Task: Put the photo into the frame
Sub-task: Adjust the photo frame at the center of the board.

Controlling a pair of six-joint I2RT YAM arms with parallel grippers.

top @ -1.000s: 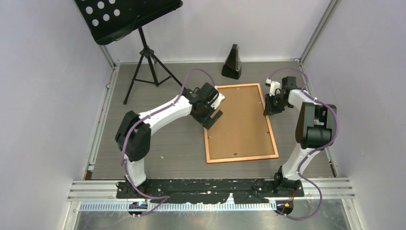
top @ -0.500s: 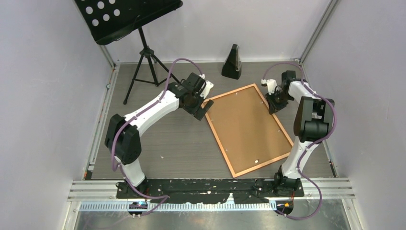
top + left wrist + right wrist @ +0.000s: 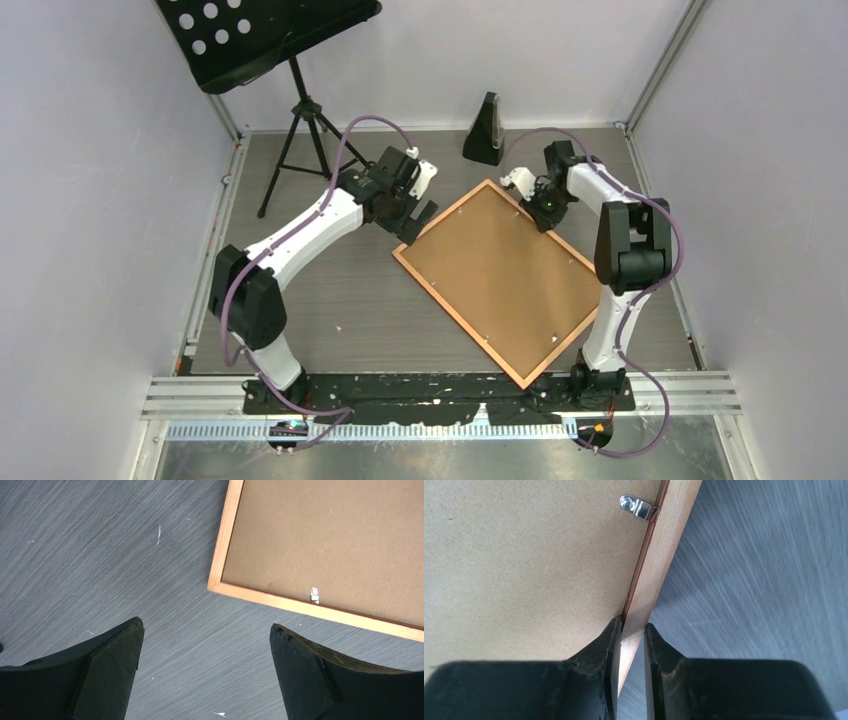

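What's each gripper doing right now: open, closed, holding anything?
Left gripper: open, empty, above the table near a corner of the frame.
Right gripper: closed on the frame's wooden edge.

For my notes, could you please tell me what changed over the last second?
The frame swung counter-clockwise in the top view, its far end going left. The left hand came off it and stands open beside its corner. The right hand stayed clamped on the edge, moving with it. The metronome and music stand did not move.
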